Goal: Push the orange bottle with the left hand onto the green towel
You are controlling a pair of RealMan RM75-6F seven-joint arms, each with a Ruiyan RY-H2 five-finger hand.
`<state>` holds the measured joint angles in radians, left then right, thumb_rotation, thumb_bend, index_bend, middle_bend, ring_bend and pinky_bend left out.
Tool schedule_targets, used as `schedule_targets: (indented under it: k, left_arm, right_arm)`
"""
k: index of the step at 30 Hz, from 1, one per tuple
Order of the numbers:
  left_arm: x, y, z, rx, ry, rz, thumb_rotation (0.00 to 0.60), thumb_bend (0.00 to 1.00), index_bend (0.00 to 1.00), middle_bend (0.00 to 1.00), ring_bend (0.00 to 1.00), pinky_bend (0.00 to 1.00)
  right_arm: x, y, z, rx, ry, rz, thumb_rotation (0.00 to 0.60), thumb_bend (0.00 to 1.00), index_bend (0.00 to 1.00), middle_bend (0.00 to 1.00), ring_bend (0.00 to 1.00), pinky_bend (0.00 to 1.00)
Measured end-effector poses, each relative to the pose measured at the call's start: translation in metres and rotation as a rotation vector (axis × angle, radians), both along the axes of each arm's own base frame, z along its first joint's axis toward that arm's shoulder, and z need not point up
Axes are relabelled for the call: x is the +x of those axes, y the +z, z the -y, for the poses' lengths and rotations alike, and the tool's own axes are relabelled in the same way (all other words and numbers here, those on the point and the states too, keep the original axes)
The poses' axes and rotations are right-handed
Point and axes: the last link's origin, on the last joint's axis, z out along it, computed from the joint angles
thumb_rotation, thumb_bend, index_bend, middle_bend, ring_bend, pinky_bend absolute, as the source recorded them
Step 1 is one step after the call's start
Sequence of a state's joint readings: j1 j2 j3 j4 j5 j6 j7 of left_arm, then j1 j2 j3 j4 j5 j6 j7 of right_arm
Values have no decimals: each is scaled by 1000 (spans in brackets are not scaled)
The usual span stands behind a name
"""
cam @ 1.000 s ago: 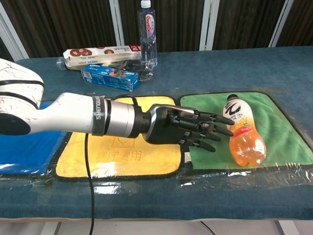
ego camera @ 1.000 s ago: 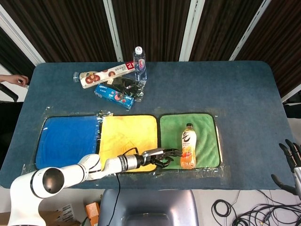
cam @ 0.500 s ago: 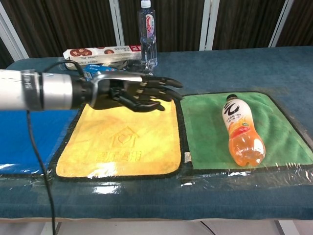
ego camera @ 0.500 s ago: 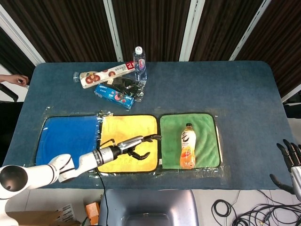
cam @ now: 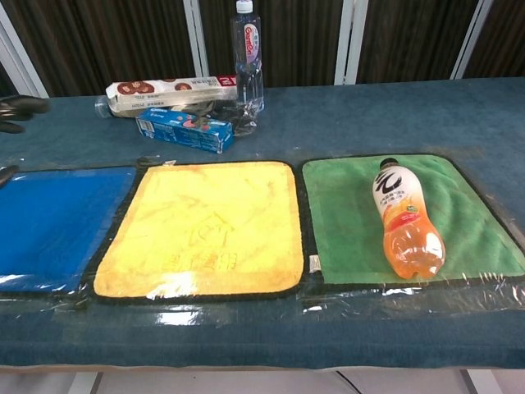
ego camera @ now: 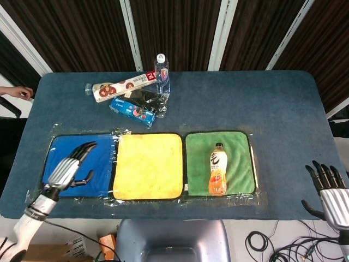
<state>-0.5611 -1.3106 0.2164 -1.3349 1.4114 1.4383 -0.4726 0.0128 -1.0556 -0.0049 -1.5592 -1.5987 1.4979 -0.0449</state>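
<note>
Since a second ago the left hand (ego camera: 70,170) has swung from beside the bottle (ego camera: 217,169) out to nine o'clock, fingers released. The bottle lies on the green towel (ego camera: 240,144); keep clear. Right hand (ego camera: 330,194) empty, spread.

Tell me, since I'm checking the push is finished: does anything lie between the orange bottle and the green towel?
Nothing visible does. The orange bottle already lies on the green towel. The left hand hovers apart over the blue towel.
</note>
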Motion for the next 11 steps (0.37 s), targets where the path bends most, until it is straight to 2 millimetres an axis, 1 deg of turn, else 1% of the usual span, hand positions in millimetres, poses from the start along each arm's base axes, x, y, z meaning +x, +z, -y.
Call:
schedule_targets:
  k: [3,4,6,9,11]
  left_arm:
    - [-24,13,27,151,42,-97,600,482,5,3,0,97]
    - [-27,15,33,179,47,-135,600,481,1,0,0,97]
    - [-30,18,45,221,45,-223,600,482,0,0,0,96]
    - [-31,19,55,220,43,-271,600,477,0,0,0,96]
    - [-32,19,61,201,55,-267,600,449,0,0,0,96]
  right_arm:
    - [1,-5,3,3,-6,-13,600,168,0,5,0,0]
    - [2,-7,4,5,-8,-14,600,168,0,5,0,0]
    - [3,-9,6,6,-8,-11,600,168,0,5,0,0]
    - [3,-7,5,-3,-8,-10,600,168,0,5,0,0]
    - [2,-7,5,-8,-10,-12,600,168,0,5,0,0]
